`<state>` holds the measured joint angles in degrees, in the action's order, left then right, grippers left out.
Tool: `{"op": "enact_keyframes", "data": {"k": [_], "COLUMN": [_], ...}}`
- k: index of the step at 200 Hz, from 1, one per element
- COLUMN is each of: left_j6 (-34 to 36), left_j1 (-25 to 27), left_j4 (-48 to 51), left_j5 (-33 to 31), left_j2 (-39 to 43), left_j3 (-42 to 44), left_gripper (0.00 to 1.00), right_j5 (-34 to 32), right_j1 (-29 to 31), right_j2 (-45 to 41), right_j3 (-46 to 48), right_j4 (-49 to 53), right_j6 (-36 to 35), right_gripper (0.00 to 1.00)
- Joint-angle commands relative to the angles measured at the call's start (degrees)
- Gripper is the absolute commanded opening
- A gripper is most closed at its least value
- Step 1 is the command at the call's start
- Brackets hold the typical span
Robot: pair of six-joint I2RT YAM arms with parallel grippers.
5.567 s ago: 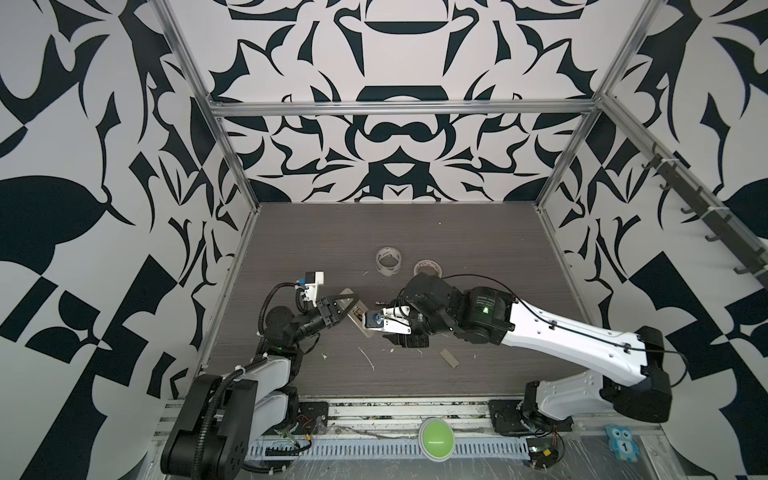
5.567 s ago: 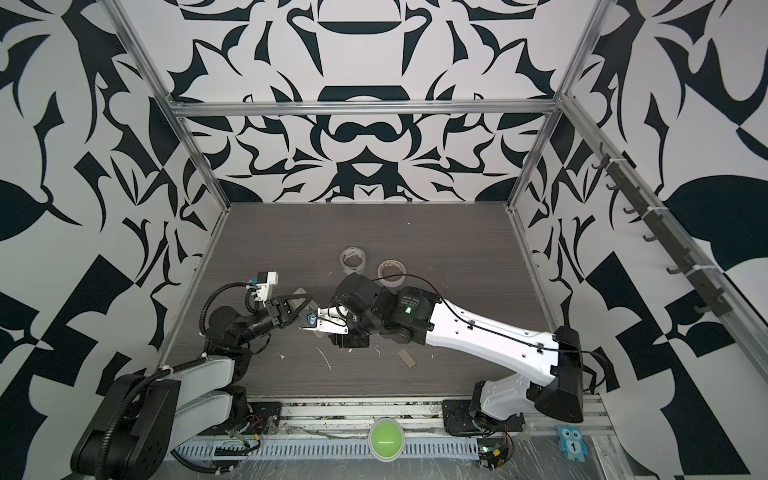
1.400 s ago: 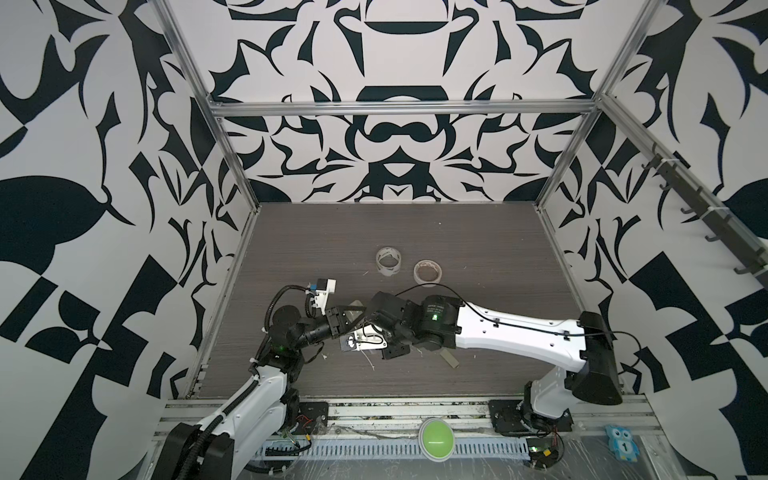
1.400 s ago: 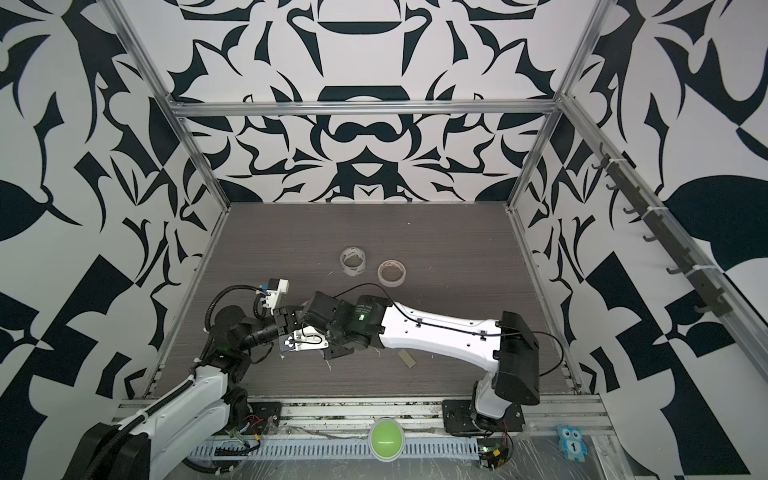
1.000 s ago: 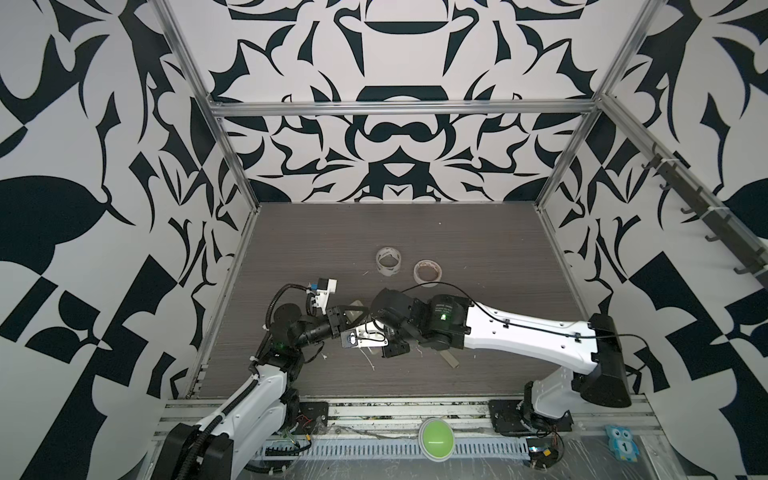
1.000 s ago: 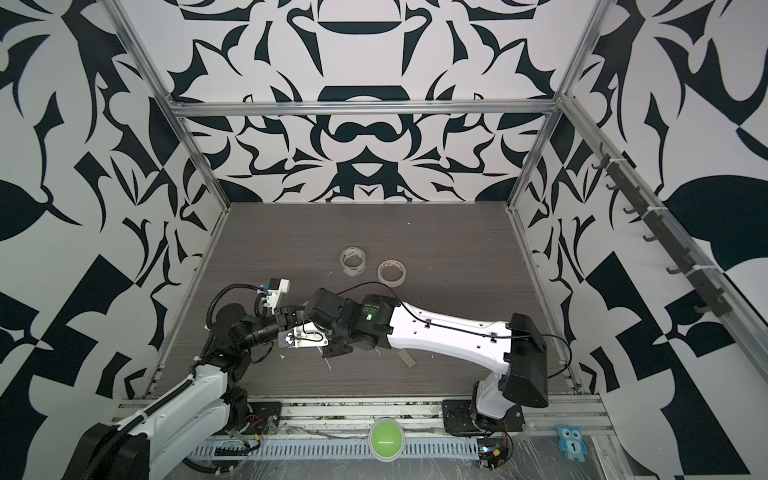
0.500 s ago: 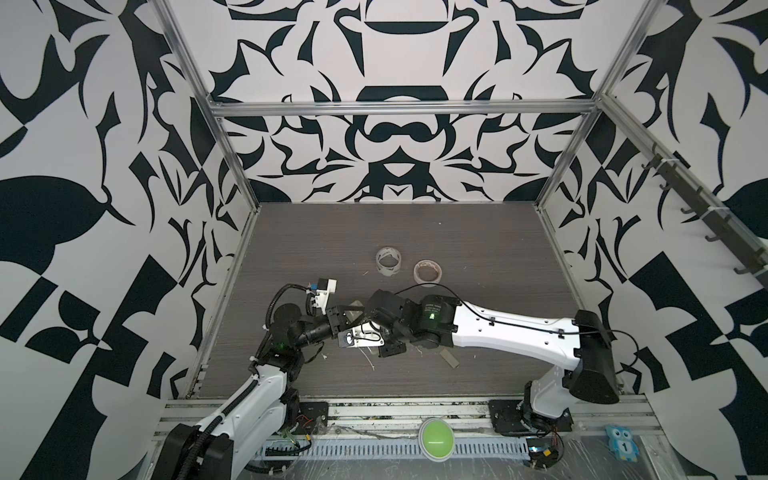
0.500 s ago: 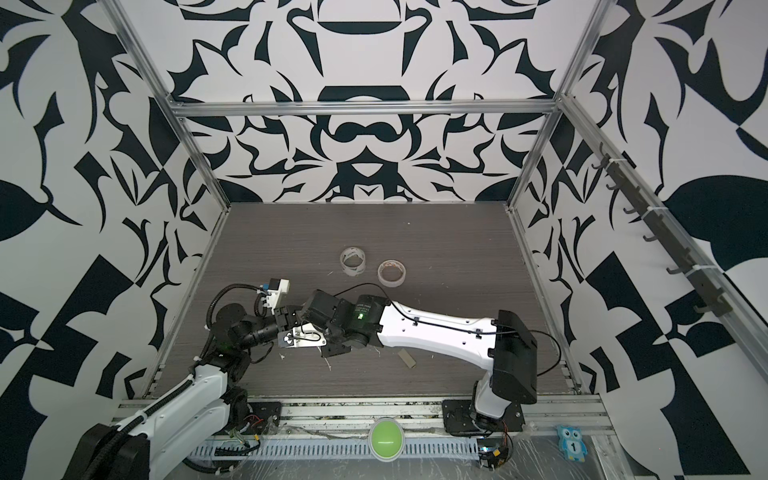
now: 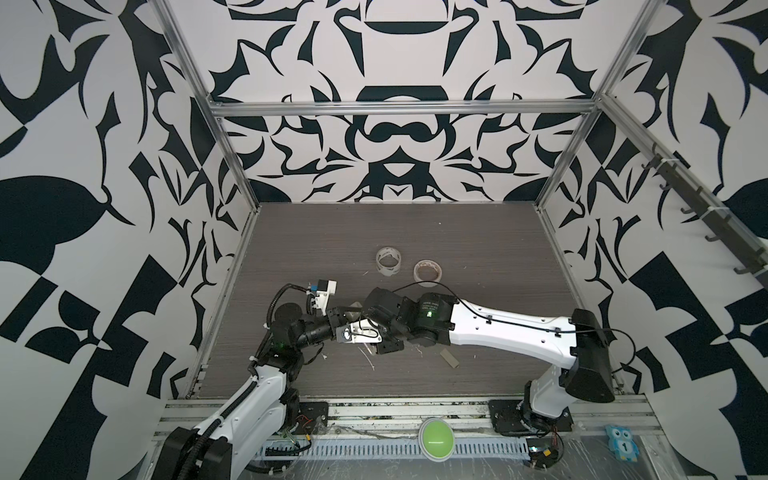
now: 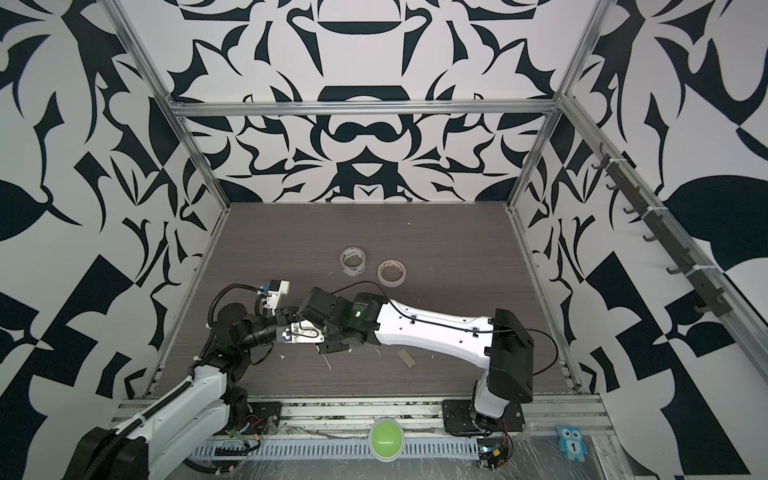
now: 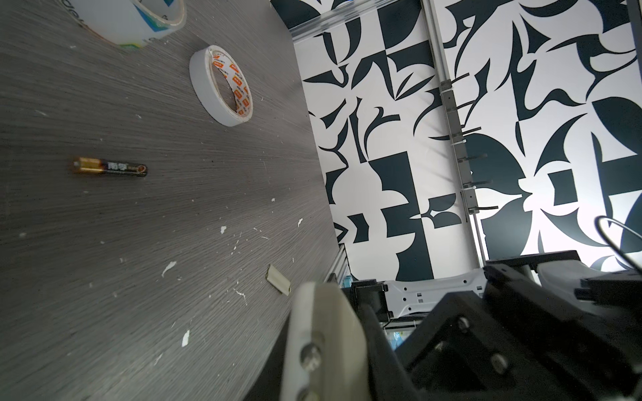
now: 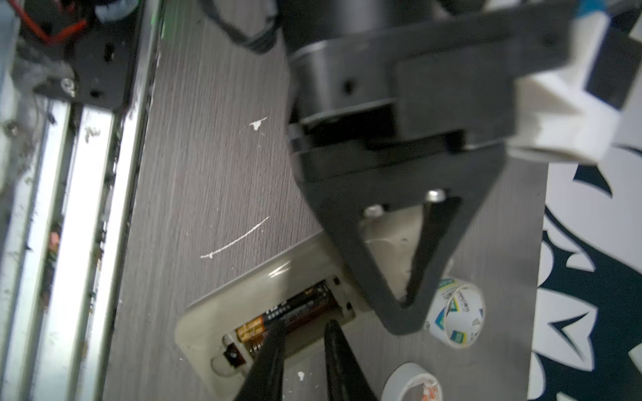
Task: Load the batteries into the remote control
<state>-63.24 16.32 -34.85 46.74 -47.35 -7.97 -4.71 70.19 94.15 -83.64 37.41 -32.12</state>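
While left gripper (image 12: 403, 309) clamps remote (image 12: 212, 312), its compartment (image 12: 342, 297) holds one battery (image 12: 295, 307), right gripper (image 12: 305, 326) parted.

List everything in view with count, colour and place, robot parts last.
table: 1, dark grey woodgrain, floor of the cell
remote: 1, off-white, left of centre, compartment open
batteries: 2, black and gold; one in the remote's compartment, one loose on the table
cover: 1, beige, on the table near the front
tape rolls: 2; one white, one clear with blue-green print; mid-table
flecks: many, white, scattered on the table
button: 1, green, front rail
owl tag: 1, blue, front right corner
arms: 2, white and black; left, right
left end effector: 1, black, shut on the remote
right end effector: 1, black, open over the compartment
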Motion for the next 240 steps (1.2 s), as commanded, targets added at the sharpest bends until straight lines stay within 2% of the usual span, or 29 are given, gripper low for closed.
{"op": "enact_keyframes", "data": {"k": [1,24,65,96,123,184,240], "left_j6": [3.75,5.88,6.75,8.04,8.97,10.52,10.88], "left_j1": [-1.04,-2.26,-3.53,-5.38,-6.02,-6.03,-6.03], "left_j4": [6.49,10.85,13.72,17.51,19.79,23.72,24.12], "left_j5": [-2.05,-3.48,-5.35,-7.08,-8.26,-9.41,-9.56], "left_j2": [1.62,1.83,3.56,5.82,7.38,10.64,11.71], "left_j3": [-2.4,-2.77,-1.98,-1.28,-0.82,0.13,0.33], "left_gripper": [0.0,0.0,0.0,0.0,0.0,0.0,0.0], "right_j5": [1.59,8.19,7.96,8.65,9.33,12.32,13.0], "right_j1": [-1.16,-6.66,-13.94,-18.15,-19.8,-20.81,-21.3], "right_j2": [-4.99,-7.83,-5.99,-1.49,5.7,23.08,31.94], "right_j3": [-5.07,-4.43,-3.41,-3.82,-6.76,-19.89,-25.55], "right_j4": [-0.3,-1.41,-0.76,-0.45,1.35,6.89,10.59], "right_j6": [4.71,8.96,13.86,16.17,16.07,17.58,17.31], "right_gripper": [0.44,0.56,0.65,0.72,0.73,0.75,0.72]}}
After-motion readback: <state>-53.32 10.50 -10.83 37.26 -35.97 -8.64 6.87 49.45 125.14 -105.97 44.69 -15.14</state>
